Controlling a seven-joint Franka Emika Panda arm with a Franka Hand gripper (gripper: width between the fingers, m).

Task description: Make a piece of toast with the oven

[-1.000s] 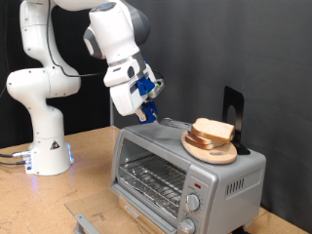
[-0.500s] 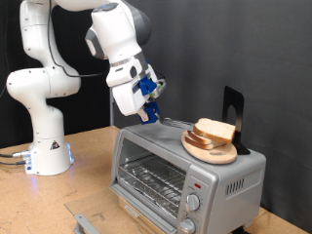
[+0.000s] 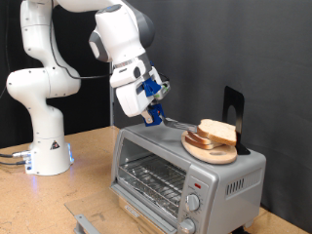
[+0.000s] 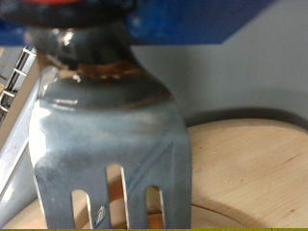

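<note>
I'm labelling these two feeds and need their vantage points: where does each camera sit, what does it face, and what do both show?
Exterior view: off the arm, facing the white arm, the gripper holding a metal spatula, and the oven with bread slices on a wooden board.
Wrist view: on the hand, looking along the slotted spatula at the board; only the hand's dark and blue underside shows.
Shared: spatula and board.
</note>
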